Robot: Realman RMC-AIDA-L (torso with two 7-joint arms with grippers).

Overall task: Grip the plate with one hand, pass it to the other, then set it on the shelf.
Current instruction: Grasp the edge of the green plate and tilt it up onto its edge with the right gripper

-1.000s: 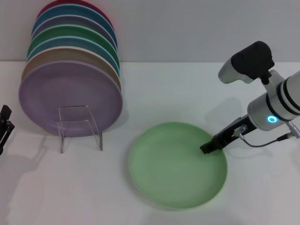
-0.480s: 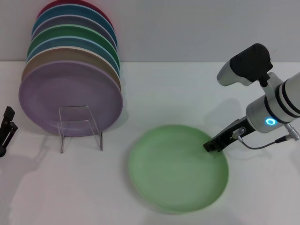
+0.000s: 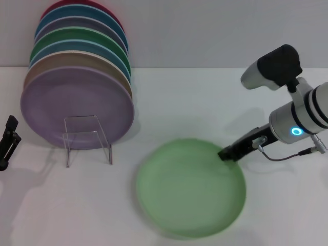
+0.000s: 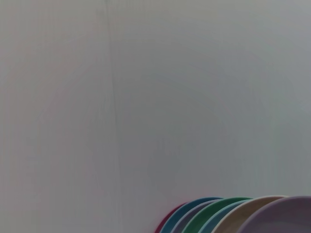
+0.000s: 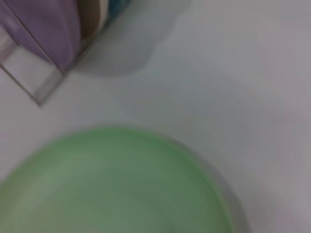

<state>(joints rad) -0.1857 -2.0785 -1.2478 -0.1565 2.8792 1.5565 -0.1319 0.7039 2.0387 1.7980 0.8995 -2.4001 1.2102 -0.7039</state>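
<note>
The pale mint-green plate is at the front middle of the white table, and it also fills the lower part of the right wrist view. My right gripper, on the arm with the blue ring, is shut on the plate's right rim and holds that side a little off the table. The metal wire shelf stands to the left of the plate, in front of the stacked plates; it also shows in the right wrist view. My left gripper is at the far left edge, away from the plate.
A row of several coloured plates leans upright behind the shelf, with a lilac plate in front. Their top edges show in the left wrist view. A grey wall rises behind the table.
The plate has shifted slightly left and forward with the right gripper on its rim, and a shadow now shows under it. The left gripper has barely moved.
</note>
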